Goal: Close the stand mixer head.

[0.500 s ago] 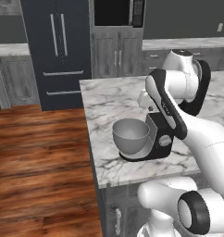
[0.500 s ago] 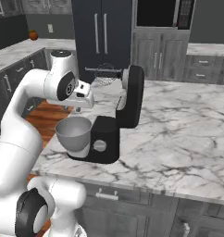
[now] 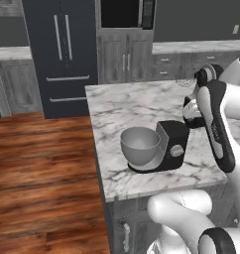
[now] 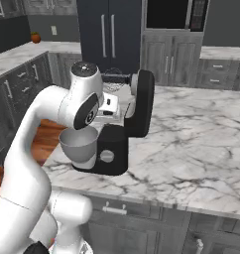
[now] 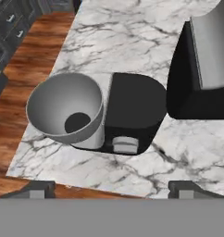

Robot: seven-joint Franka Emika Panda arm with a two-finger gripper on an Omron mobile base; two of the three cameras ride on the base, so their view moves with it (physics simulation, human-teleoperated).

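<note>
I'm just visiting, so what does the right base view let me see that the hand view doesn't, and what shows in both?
The right base view alone has the fridge, the microwave, an orange fruit on the far counter and the mixer's wire whisk.

The hand view alone looks straight down into the bowl and has the gripper fingertips at its bottom.

Both show the stand mixer head tilted up, the mixer base and the marble counter.

I see open marble counter right of the mixer; my arm blocks the left near edge.
</note>
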